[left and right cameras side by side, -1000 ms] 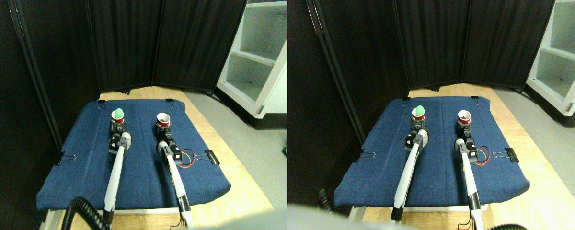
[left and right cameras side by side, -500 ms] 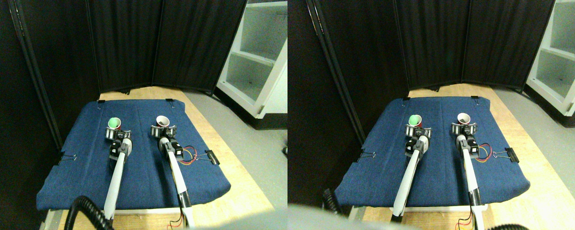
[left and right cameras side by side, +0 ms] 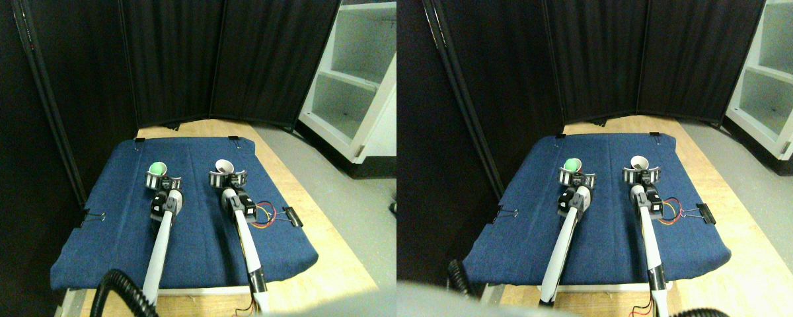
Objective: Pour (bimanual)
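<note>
Two small red cups stand on the blue cloth (left and right cameras side by side: 191,231). The left cup (left and right cameras side by side: 157,169) holds a green ball, and the right cup (left and right cameras side by side: 224,166) shows a white, empty inside. My left gripper (left and right cameras side by side: 162,180) is open, its pale jaws spread wide on either side of the left cup's lower part. My right gripper (left and right cameras side by side: 228,177) is open in the same way around the right cup's base. The jaws hide most of each cup's red wall. I cannot tell whether the jaws touch the cups.
Black binder clips (left and right cameras side by side: 292,216) pin the cloth at its edges, and red and yellow wires (left and right cameras side by side: 262,216) lie right of my right arm. A black folding screen (left and right cameras side by side: 225,59) stands behind, a white shelf unit (left and right cameras side by side: 357,72) at the right. A black hose (left and right cameras side by side: 115,290) curls at the bottom left.
Earlier both grippers sat narrow just behind the cups. Their jaws have since spread and now flank the cups. Little has moved in the last half second.
</note>
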